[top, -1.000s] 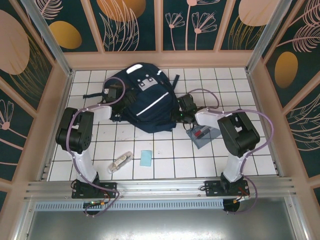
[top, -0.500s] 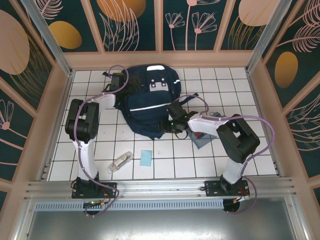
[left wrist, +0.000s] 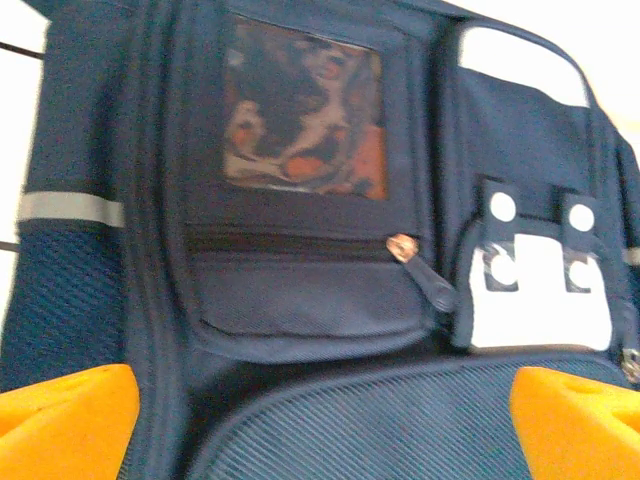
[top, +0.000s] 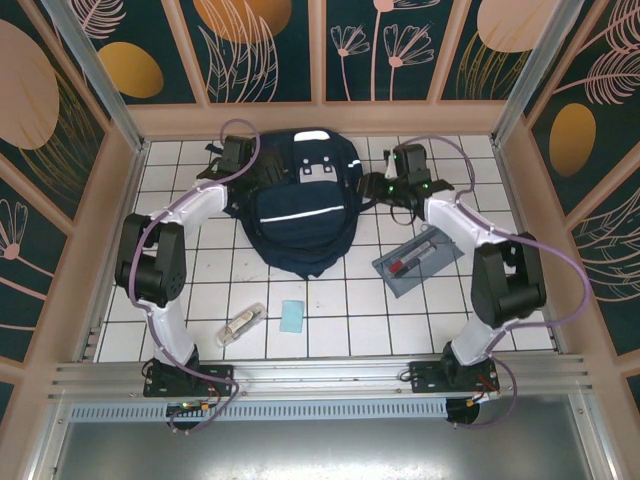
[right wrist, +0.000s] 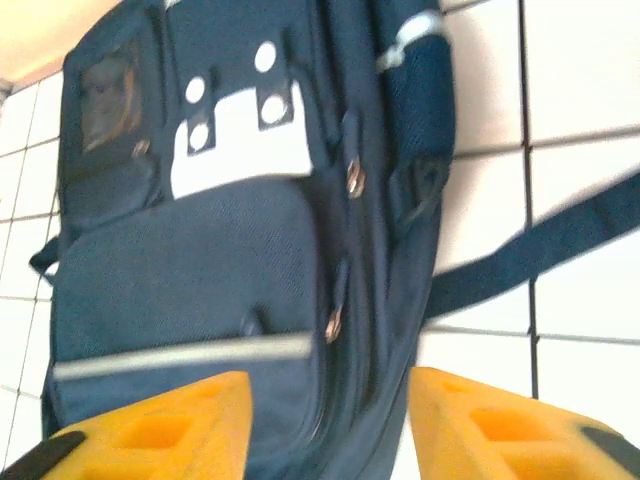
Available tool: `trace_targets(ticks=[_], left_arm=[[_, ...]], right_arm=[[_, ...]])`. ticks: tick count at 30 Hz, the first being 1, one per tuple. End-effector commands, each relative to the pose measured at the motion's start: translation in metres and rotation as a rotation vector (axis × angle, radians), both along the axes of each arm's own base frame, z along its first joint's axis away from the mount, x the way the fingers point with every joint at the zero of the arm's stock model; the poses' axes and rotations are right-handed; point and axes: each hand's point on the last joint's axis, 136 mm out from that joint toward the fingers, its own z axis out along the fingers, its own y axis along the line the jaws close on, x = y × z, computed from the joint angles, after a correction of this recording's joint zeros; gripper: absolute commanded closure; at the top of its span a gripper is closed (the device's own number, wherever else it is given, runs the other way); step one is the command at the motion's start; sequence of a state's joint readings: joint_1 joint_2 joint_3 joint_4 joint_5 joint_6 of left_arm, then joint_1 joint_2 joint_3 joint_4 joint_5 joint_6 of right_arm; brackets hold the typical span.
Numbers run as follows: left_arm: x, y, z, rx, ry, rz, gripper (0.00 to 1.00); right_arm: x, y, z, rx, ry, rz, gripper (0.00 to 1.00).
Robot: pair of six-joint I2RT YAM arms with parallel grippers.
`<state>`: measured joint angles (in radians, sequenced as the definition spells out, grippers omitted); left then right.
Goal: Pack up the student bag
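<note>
The left gripper (left wrist: pixel 320 415) hovered by the backpack's upper left side, jaws spread wide and empty. The backpack (top: pixel 300 215) lay flat at the far middle of the table (top: pixel 431 312), between both arms, seemingly zipped. The right gripper (right wrist: pixel 330 425) hung over its right side, jaws partly apart, holding nothing. Opening looked the step in hand: next, pinch a zip pull (right wrist: pixel 353 178) while the other arm steadies the fabric.

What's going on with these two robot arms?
Both arms reach to a large dark navy fabric backpack lying on the white tiled table. The left gripper and right gripper hover open at its sides, holding nothing. A grey pencil case, light blue card and clear packet lie outside it.
</note>
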<state>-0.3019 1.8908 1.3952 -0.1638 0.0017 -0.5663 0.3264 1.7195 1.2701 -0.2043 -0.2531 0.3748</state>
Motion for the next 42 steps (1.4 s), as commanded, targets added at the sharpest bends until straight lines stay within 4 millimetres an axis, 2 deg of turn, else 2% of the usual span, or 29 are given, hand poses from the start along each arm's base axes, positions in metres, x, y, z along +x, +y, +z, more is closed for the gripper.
trace_targets(ticks=[1,5,9,16,22,26,30,34,42], left_arm=[[-0.019,0.0,-0.019,0.027,0.069,0.007,0.05],[-0.031,0.006,-0.037,0.045,0.107,0.017,0.05],[-0.043,0.003,-0.06,0.02,0.157,0.002,0.05],[-0.056,0.004,-0.088,0.025,0.217,-0.005,0.06],[-0.061,0.005,-0.099,0.027,0.241,-0.008,0.06],[-0.062,0.004,-0.099,0.018,0.236,-0.007,0.06],[-0.061,0.003,-0.102,0.014,0.241,-0.009,0.06],[-0.06,0.002,-0.101,0.007,0.237,-0.007,0.06],[-0.06,0.001,-0.097,-0.011,0.227,-0.005,0.06]], right_arm=[[0.036,0.009,-0.006,-0.024,-0.035,0.017,0.64],[0.069,0.017,-0.029,-0.061,-0.013,0.02,0.72],[0.092,0.025,-0.049,-0.109,0.011,0.023,0.73],[0.108,0.048,-0.065,-0.201,-0.004,0.039,0.71],[0.125,0.054,-0.076,-0.29,-0.008,0.013,0.71],[0.124,0.055,-0.089,-0.357,0.022,0.028,0.72],[0.117,0.061,-0.088,-0.383,0.02,0.039,0.72],[0.111,0.058,-0.086,-0.443,0.018,0.028,0.72],[0.103,0.061,-0.104,-0.421,0.087,0.046,0.75]])
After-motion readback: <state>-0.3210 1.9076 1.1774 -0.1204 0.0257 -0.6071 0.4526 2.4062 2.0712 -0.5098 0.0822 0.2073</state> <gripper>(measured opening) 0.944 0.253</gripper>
